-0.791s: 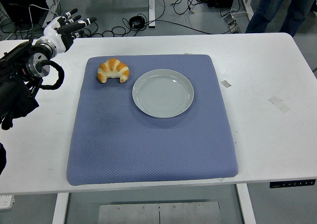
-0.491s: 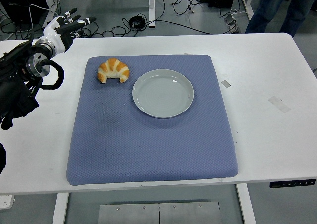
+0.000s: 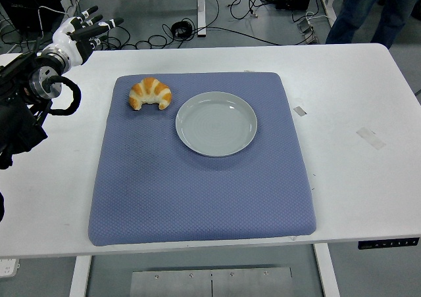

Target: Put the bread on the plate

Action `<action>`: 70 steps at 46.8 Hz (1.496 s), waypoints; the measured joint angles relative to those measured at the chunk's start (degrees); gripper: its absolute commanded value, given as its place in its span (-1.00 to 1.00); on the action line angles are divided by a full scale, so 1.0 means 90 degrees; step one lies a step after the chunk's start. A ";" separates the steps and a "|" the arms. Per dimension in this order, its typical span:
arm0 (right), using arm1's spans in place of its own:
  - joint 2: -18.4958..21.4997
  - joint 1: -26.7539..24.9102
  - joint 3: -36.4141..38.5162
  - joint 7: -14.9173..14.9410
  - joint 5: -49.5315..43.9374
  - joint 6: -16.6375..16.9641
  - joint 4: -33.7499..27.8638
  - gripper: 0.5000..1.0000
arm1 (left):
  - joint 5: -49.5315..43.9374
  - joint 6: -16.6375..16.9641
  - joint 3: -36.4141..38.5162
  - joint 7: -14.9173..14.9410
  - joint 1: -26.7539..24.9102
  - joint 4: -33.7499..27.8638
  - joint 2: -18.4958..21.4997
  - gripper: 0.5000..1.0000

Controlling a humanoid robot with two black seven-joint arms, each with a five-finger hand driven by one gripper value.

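Plate (image 3: 216,123) bare, croissant (image 3: 150,93) just beside

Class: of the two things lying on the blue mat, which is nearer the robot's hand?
The golden-brown croissant, left of the round grey plate, lies nearer the open left hand.

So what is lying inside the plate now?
The plate holds nothing; its whole inside shows. The croissant lies on the blue mat, left of it. The mat under the plate is covered.
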 measured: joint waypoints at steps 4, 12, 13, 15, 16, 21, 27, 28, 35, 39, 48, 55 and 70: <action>0.0000 0.0000 0.0000 0.0000 0.0000 0.0000 0.0000 1.00 | 0.0002 -0.0010 0.0038 -0.0106 -0.0104 -0.0005 0.0026 0.92; 0.0000 0.0000 0.0000 0.0000 0.0000 0.0000 0.0000 1.00 | 0.0010 -0.0020 0.0061 -0.0189 -0.0170 -0.0023 0.0080 0.92; 0.0000 0.0000 0.0000 0.0000 0.0000 0.0000 0.0000 1.00 | 0.0010 -0.0020 0.0063 -0.0189 -0.0170 -0.0023 0.0080 0.92; 0.0000 -0.0001 0.0000 0.0000 0.0000 0.0000 0.0000 1.00 | 0.0011 -0.0020 0.0063 -0.0189 -0.0171 -0.0032 0.0082 0.92; 0.0000 0.0000 0.0000 0.0000 0.0000 0.0000 0.0000 1.00 | 0.0011 -0.0020 0.0061 -0.0189 -0.0175 -0.0039 0.0081 0.92; 0.0000 0.0000 0.0000 0.0000 0.0000 0.0000 0.0000 1.00 | 0.0012 -0.0071 0.0050 -0.0190 -0.0195 -0.0086 0.0085 0.92; 0.0000 0.0000 0.0000 0.0000 0.0000 0.0002 0.0000 1.00 | 0.0038 -0.0096 0.0065 -0.0199 -0.0206 -0.0087 0.0092 0.92; 0.0000 -0.0001 0.0000 0.0000 0.0000 0.0002 0.0000 1.00 | 0.0041 -0.0097 0.0070 -0.0199 -0.0206 -0.0087 0.0092 0.92; 0.0000 -0.0001 0.0000 0.0000 0.0000 0.0002 0.0000 1.00 | 0.0057 -0.0092 0.0076 -0.0200 -0.0171 -0.0088 0.0091 0.92; 0.0000 -0.0001 0.0000 0.0000 0.0000 0.0001 0.0000 1.00 | 0.0135 -0.0089 0.0122 -0.0200 -0.0158 -0.0089 0.0062 0.91; 0.0000 -0.0001 0.0000 0.0000 0.0000 0.0001 0.0000 1.00 | 0.1039 -0.0091 0.1171 -0.0200 -0.0346 -0.0100 0.0046 0.90; 0.0000 -0.0001 0.0000 0.0000 0.0000 0.0001 0.0000 1.00 | 0.1601 -0.0430 0.1878 -0.0195 -0.0621 -0.0099 0.0240 0.90; 0.0000 0.0000 0.0000 0.0000 0.0000 0.0001 0.0000 1.00 | 0.3108 -0.0880 0.3191 -0.0209 -0.1198 -0.0087 0.0347 0.90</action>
